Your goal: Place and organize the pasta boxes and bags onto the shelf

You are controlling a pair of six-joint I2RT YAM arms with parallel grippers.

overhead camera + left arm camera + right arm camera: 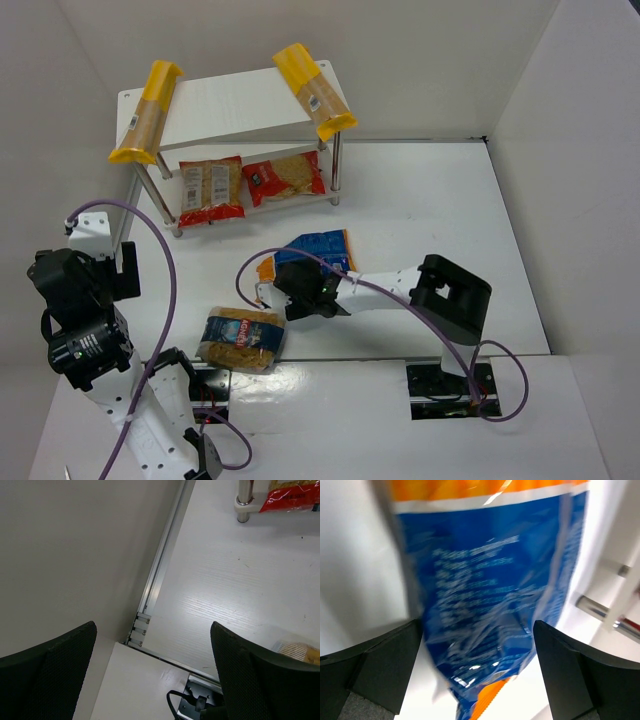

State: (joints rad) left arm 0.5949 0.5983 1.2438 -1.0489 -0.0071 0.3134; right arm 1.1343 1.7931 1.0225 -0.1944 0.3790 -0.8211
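Observation:
The white shelf [235, 105] stands at the back. One yellow pasta box [147, 112] lies on the left edge of its top board and another [313, 92] on the right edge. Two red-trimmed bags [211, 190] [285, 177] lie on the lower board. The blue bag with orange ends [320, 250] [490, 585] lies on the table, its near end between the wide-apart fingers of my right gripper [288, 292] [477, 680], which is open. A clear bag with a blue label [242, 338] lies near the front. My left gripper [155, 675] is open and holds nothing.
White walls enclose the table on the left, back and right. The left arm [85, 310] is folded up at the front left, close to the left wall. A shelf leg [244, 502] and a red bag corner [292, 497] show in the left wrist view.

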